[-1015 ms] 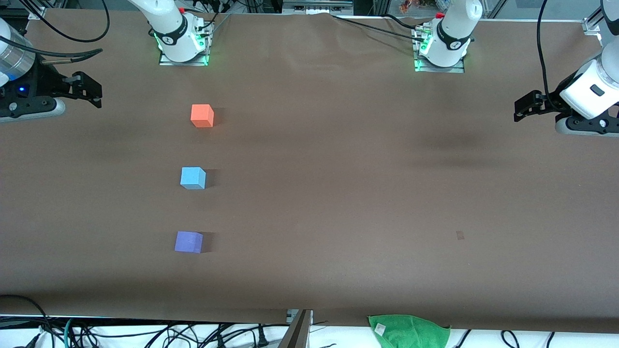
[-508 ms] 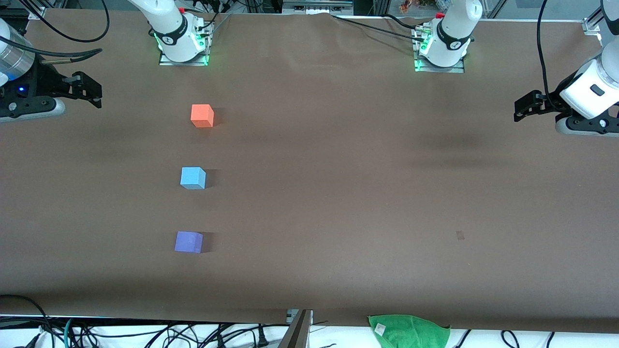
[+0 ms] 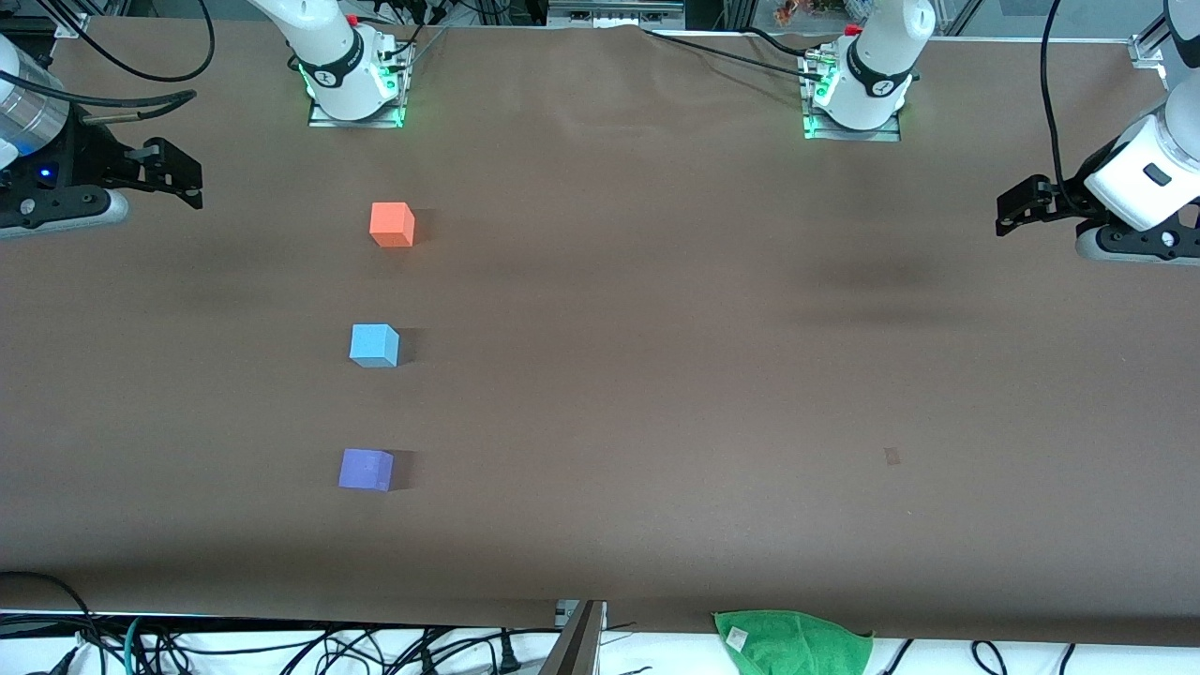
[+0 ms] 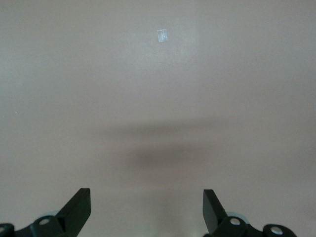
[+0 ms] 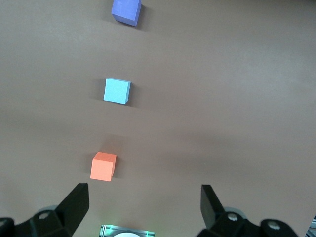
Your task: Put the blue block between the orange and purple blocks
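The blue block [image 3: 374,345] sits on the bench [image 3: 656,375] between the orange block [image 3: 392,225] at its 12 o'clock and the purple block [image 3: 366,470] at its 6 o'clock, touching neither. Right claw [image 3: 178,173] and left claw [image 3: 1017,208] hang wide and empty over the bench ends.

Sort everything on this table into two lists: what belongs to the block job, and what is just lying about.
Belongs to the job:
blue block, already sitting between the other two
orange block
purple block

Just lying about:
green cloth, at the table edge nearest the front camera
cables along that edge
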Robot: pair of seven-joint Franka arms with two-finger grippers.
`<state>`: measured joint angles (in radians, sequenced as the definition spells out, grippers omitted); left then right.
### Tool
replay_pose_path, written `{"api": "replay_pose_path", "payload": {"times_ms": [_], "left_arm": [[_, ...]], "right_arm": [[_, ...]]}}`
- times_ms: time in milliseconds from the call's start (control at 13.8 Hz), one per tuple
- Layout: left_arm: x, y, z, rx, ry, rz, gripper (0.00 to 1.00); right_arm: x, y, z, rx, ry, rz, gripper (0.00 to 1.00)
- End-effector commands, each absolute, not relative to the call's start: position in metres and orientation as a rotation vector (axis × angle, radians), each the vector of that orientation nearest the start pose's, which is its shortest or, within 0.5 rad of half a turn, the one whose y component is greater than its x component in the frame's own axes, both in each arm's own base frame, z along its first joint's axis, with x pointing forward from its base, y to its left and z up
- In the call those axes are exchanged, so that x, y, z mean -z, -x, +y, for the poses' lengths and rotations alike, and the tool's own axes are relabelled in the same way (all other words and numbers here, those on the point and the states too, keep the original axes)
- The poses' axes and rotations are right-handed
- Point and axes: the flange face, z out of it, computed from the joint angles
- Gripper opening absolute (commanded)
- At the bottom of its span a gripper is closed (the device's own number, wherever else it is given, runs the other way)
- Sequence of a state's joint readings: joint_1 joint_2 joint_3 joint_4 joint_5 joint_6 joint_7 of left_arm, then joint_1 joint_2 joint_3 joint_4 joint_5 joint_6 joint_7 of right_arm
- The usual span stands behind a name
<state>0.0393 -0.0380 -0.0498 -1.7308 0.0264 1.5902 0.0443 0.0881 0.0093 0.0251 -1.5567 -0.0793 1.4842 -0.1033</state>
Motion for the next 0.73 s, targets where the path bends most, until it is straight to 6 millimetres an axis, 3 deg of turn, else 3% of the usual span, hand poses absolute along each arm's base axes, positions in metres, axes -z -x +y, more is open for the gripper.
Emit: {"api": "replay_pose_path", "payload": {"times_ms": [0, 653], "left_arm": [[-0.5779, -0.5377, -0.0045, -0.152, 3.127, 0.104, 1.00], [-0.5779, -0.5377, -0.0043, -0.152, 3.126, 0.106, 1.00]], "right_arm": [[-0.6207, -0.5470, 0.0498, -0.137, 3.164, -0.318, 1.00], [-0.6199, -0.5481, 0.0443, -0.137, 3.153, -0.318, 1.00]]}}
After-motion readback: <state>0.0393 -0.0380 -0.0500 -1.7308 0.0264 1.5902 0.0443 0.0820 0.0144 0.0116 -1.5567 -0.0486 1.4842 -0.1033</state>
